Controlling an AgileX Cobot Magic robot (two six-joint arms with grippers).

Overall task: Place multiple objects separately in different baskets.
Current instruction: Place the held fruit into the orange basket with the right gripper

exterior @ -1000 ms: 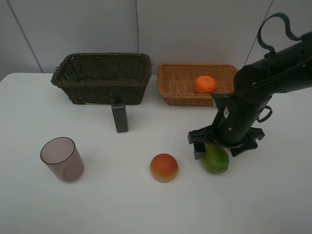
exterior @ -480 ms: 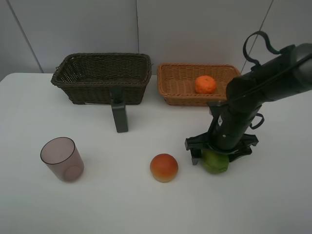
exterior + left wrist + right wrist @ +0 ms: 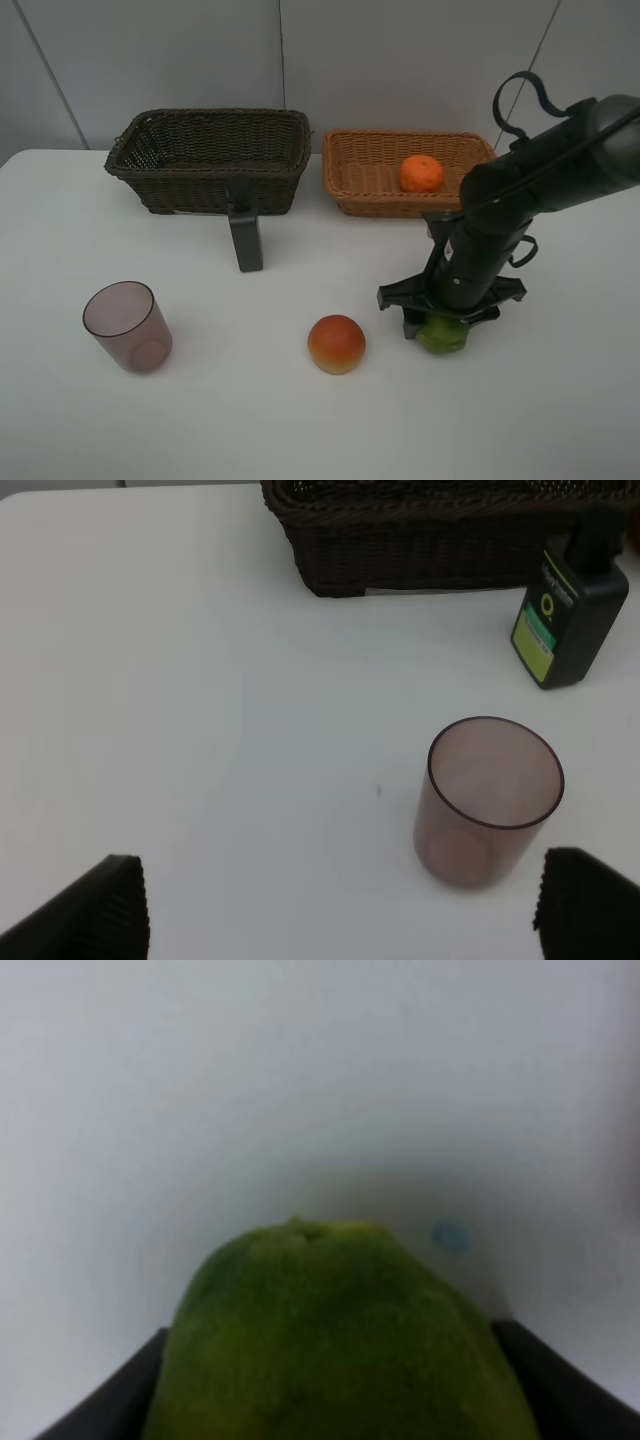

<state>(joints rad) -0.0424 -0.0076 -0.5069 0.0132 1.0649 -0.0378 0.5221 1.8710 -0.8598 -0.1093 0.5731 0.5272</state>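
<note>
your right gripper [image 3: 440, 322] sits low over the green lime-like fruit [image 3: 446, 341] on the table [image 3: 200, 420], jaws clamped on its sides, likely to send it beside the mandarin [image 3: 421, 173] in the tan basket [image 3: 355, 195]; your left gripper [image 3: 340, 905] hangs spread wide off to the near side of the cup [image 3: 488, 798]
</note>
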